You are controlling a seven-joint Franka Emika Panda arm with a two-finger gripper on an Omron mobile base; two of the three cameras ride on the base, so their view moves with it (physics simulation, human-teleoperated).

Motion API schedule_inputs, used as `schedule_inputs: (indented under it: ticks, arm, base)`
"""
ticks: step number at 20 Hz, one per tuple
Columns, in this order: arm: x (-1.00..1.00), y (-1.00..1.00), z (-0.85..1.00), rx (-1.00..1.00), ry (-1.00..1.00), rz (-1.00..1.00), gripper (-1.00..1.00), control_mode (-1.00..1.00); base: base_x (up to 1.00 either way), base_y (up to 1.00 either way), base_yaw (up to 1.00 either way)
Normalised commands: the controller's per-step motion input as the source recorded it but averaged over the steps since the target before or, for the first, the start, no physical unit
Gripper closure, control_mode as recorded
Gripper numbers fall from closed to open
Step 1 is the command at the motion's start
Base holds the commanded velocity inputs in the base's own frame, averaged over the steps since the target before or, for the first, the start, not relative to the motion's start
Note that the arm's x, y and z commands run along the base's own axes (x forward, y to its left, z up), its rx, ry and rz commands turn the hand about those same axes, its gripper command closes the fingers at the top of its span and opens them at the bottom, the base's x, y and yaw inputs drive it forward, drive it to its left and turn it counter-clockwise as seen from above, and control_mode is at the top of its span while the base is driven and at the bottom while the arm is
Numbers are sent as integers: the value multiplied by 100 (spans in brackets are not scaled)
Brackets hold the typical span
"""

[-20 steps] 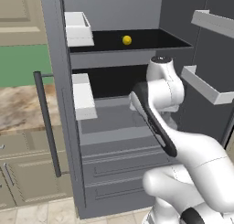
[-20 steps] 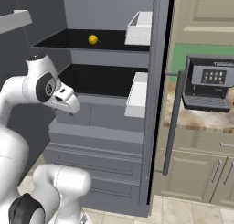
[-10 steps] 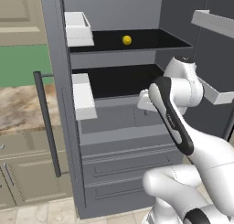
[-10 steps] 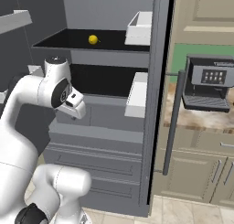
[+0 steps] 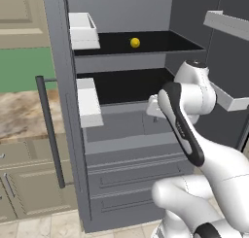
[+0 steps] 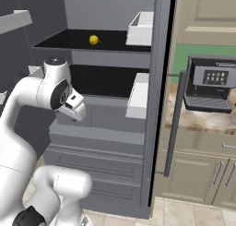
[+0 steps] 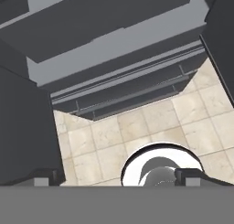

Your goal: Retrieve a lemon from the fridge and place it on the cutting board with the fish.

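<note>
One small round bright yellow lemon (image 5: 135, 42) is seen on the upper black shelf of the open dark grey fridge (image 5: 63, 135), judged light, firm and roll-prone, best pinched across its middle by the fully spread, empty gripper (image 7: 116, 178).

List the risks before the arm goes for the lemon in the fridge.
1. The lemon sits loose on the upper black shelf; being round, it may roll away if nudged.
2. The open pincer points down at the floor tiles, so the arm needs a wide swing upward and could clip the white door bins or the shelf edge.
</note>
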Motion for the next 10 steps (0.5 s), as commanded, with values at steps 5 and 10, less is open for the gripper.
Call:
schedule_inputs:
  ticks: [5,10]
  arm:
    - [0,0,0,0,0,0,-100,100]
    - [0,0,0,0,0,0,-100,100]
  base:
    - [-6,-2,-16]
    - [0,0,-12]
